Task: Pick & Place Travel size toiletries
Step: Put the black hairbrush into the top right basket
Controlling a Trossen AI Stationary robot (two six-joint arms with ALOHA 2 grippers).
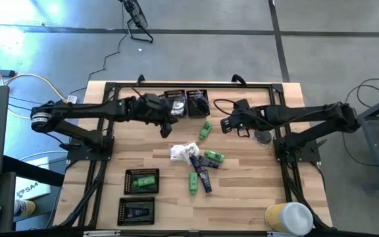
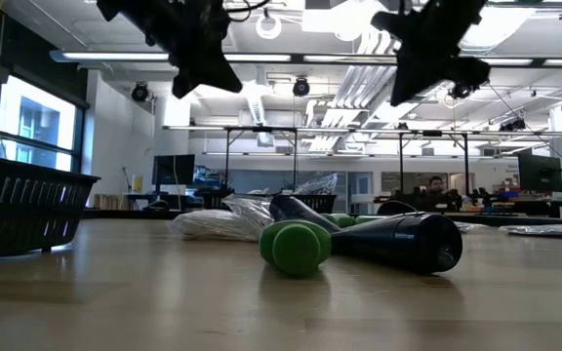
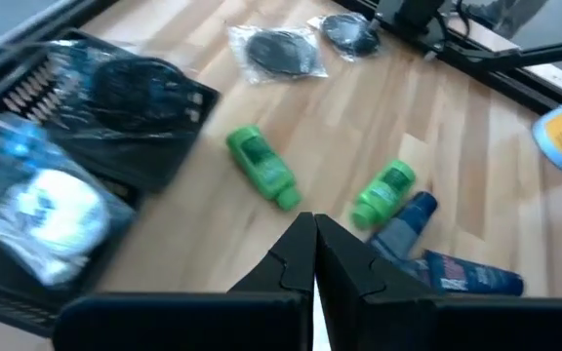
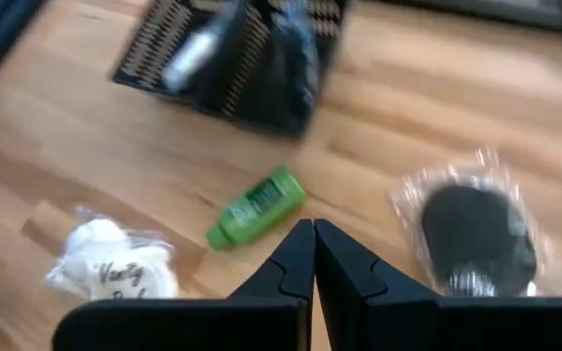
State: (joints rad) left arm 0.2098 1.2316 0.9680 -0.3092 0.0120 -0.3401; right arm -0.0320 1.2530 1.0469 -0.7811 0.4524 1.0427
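Green tubes (image 1: pixel 214 157), navy tubes (image 1: pixel 203 176), white packets (image 1: pixel 183 153) lie scattered mid-table; bagged dark piece (image 1: pixel 263 137) apart.

Glossy green plastic tubes (image 1: pixel 204 130) lie on the matt light-wood table (image 1: pixel 255 191).

Right gripper (image 4: pixel 313 255): hung over the table, its two dark fingers pressed together with no gap and nothing between them.
Table (image 4: pixel 408 107): light wood planks, filling most of the view.
Green tube (image 4: pixel 256 208): lay on its side just beyond the fingertips, apart from them, with its cap end toward the white packet.
White packet (image 4: pixel 117 261): crinkly, with dark lettering, lay near the green tube without touching it.
Dark round piece in a clear bag (image 4: pixel 473 234): lay flat on the tube's other side.
Black mesh tray (image 4: pixel 234 57): sat farther off; its contents were blurred.
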